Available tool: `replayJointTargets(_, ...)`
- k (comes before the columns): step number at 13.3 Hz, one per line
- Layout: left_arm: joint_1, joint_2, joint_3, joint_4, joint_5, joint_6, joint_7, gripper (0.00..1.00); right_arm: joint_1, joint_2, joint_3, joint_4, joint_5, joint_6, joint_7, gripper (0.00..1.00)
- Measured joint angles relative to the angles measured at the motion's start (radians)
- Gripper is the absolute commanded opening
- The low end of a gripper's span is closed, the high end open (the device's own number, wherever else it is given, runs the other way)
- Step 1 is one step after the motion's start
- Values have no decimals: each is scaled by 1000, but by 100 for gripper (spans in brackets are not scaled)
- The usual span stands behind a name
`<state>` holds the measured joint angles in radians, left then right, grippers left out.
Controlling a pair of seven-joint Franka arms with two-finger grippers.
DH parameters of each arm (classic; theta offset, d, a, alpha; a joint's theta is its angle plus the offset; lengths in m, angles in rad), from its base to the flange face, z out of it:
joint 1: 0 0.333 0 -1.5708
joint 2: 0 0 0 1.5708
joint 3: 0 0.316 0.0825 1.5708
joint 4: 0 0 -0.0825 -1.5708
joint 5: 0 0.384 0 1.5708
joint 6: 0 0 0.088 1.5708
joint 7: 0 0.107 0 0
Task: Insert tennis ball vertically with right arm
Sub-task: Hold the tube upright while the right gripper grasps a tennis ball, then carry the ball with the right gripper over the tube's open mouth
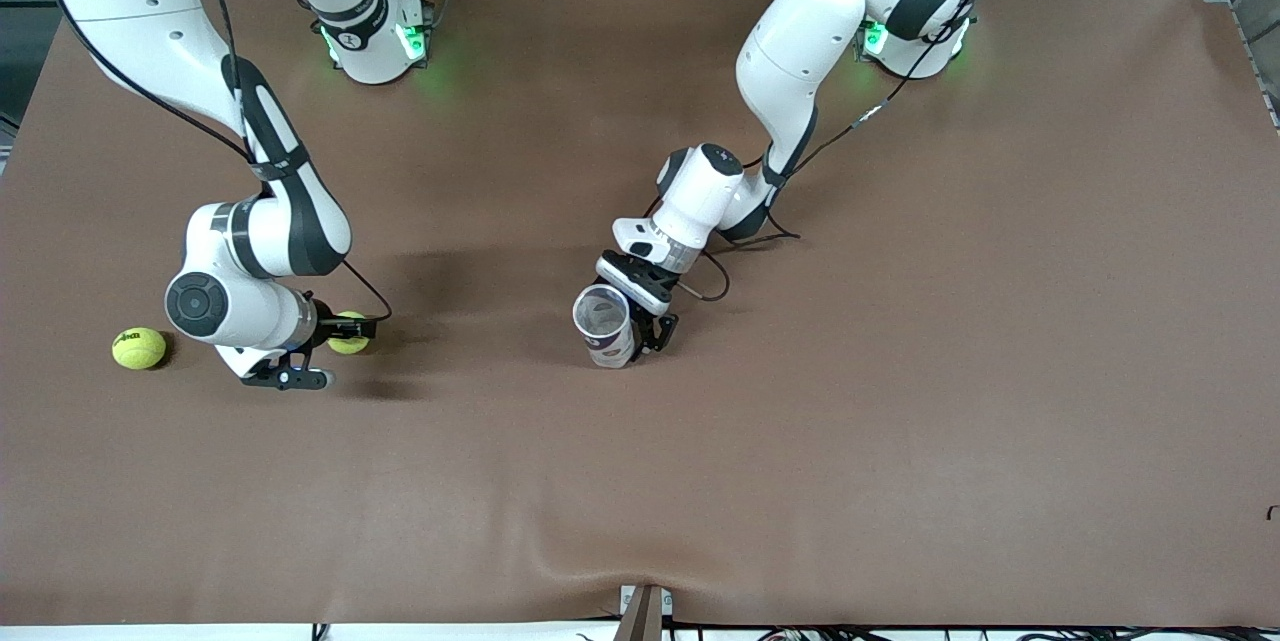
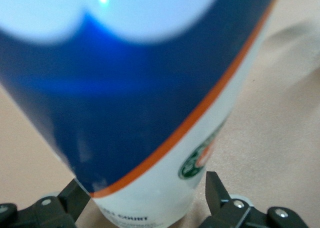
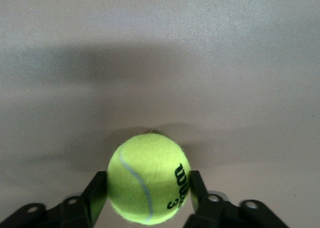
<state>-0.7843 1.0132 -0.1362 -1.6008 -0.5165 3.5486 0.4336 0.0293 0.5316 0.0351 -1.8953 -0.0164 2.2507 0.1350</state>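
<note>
Two tennis balls on table. One tennis ball (image 3: 148, 184) sits pinched between right gripper (image 1: 345, 331) fingers at the right arm's end, resting on the brown mat (image 1: 900, 371); spare ball (image 1: 139, 348) beside it. Left gripper (image 1: 645, 326) spread around upright ball can (image 1: 604, 323) mid-table, mouth up. Step: grasp. Next, likely: lift, carry over can mouth, lower straight down.

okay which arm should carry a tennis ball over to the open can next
Right. The right gripper is shut on a tennis ball at table level. The left gripper straddles the can, open.
</note>
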Motion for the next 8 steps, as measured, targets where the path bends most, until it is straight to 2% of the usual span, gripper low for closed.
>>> replayJointTargets(2,1,-35,0,-38,0,0,0,100,0,-2,0,0,0,0,0,4)
replayJointTargets(5,3,-58,1,-59,0,0,0,100,0,-3,0,15,0,-10,1,0)
replayJointTargets(8,8,-66,3,-59,0,0,0,100,7,-9,7,144,2,-205,60,0)
